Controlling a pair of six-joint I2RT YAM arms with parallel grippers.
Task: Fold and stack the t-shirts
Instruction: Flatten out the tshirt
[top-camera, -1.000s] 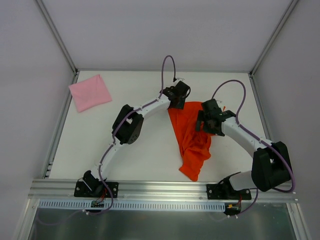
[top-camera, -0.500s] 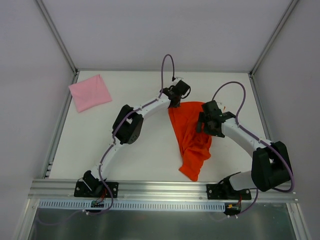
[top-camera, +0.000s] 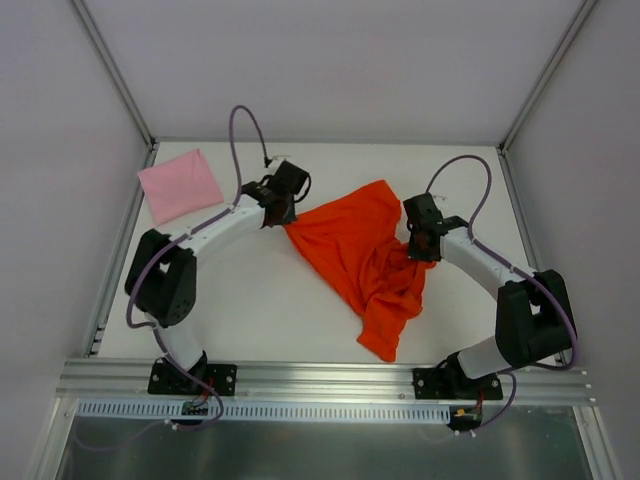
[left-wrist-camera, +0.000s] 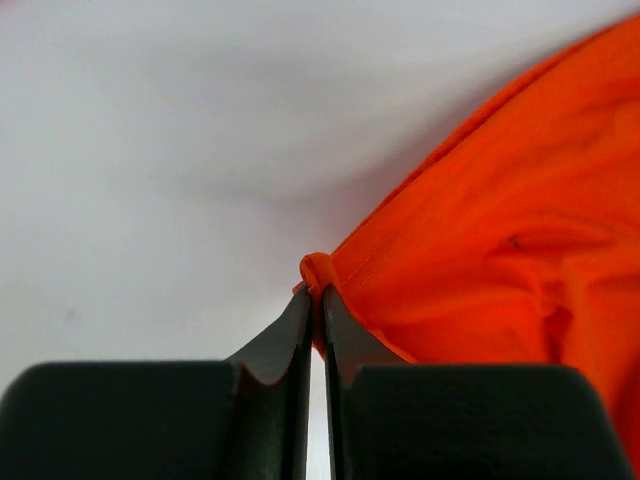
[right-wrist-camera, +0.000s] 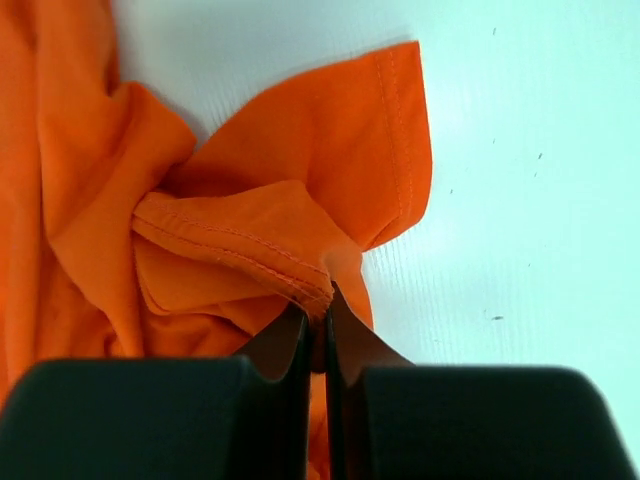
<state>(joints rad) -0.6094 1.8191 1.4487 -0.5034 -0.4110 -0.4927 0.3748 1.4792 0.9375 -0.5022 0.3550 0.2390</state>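
Left gripper (left-wrist-camera: 318, 298) pinches a hem corner of the soft, light orange-red t-shirt (top-camera: 355, 250), crumpled toward the table's three o'clock, right gripper (right-wrist-camera: 322, 305) nipping its stitched sleeve fold, seamed edges likely gripping best; pink t-shirt (top-camera: 180, 186) lies at ten o'clock.

T-shirts: two. One orange-red shirt (top-camera: 355, 250), crumpled, mid-frame; one pink shirt (top-camera: 180, 186), folded square, upper left.
Robot arms: two, left arm (top-camera: 215, 225) from lower left, right arm (top-camera: 482, 264) from lower right.
Grippers: two, left gripper (left-wrist-camera: 320, 300) and right gripper (right-wrist-camera: 322, 312).
Purple cables: two, left cable (top-camera: 240, 125), right cable (top-camera: 470, 162).
Table (top-camera: 280, 310): one.
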